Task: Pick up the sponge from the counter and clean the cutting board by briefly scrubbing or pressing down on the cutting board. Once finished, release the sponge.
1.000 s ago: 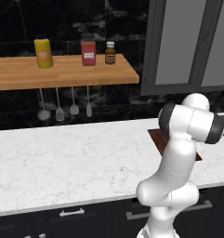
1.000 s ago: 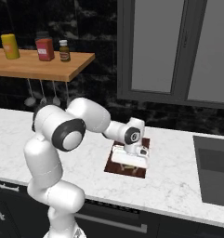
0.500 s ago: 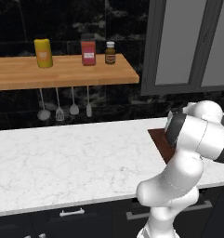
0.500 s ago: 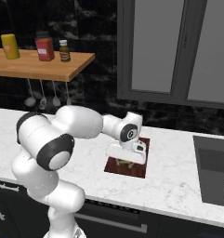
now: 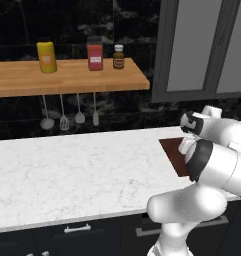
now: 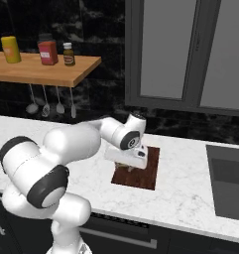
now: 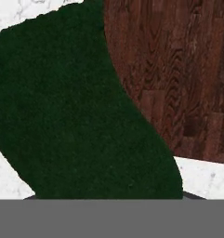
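Pressing low over the cutting board (image 6: 141, 167), the gripper (image 6: 128, 167) has its jaws clamped on the sponge (image 7: 81, 111), whose dark green top looms close in the hand view with the board's reddish wood grain beside and beneath it. Judging from that, the sponge is held over the board's near-left part so a downward push can scrub it. The board lies on the counter (image 5: 67, 170) toward its right end. Compared with a second ago, the arm's elbow has swung lower and further left in the right base view, while the hand has stayed over the board.
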